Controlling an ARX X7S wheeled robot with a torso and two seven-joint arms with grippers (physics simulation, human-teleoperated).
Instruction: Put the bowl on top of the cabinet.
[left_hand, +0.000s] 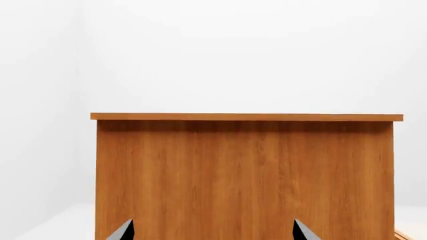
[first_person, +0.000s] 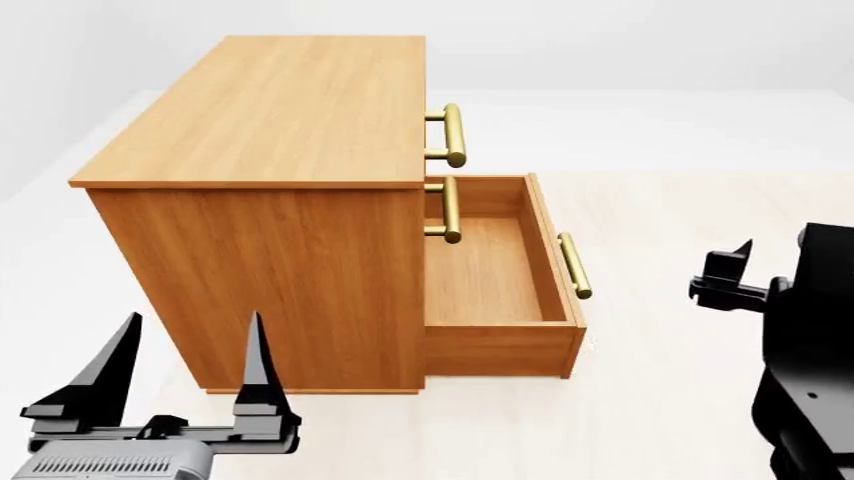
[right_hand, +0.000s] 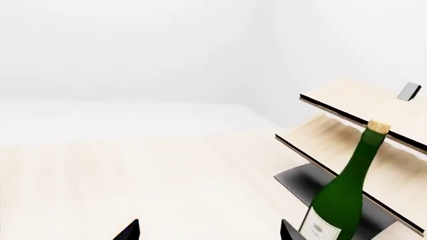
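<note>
**Bowl out of sight, both grippers empty**

Left gripper (first_person: 187, 365) spread wide, nothing between the fingers, parked low facing the plain side panel of the cabinet (first_person: 280, 270); flat top well above the fingertips and bare. Bottom drawer (first_person: 501, 275) pulled out, off to that gripper's right, looks empty. Right gripper (right_hand: 208, 231) also parted and empty, turned away toward a green wine bottle (right_hand: 343, 192) just ahead to one side, leaning at a tilted pale-wood rack (right_hand: 353, 112). Bowl in no view; probably still to be located. Bottle crowds any reach toward the rack.
</note>
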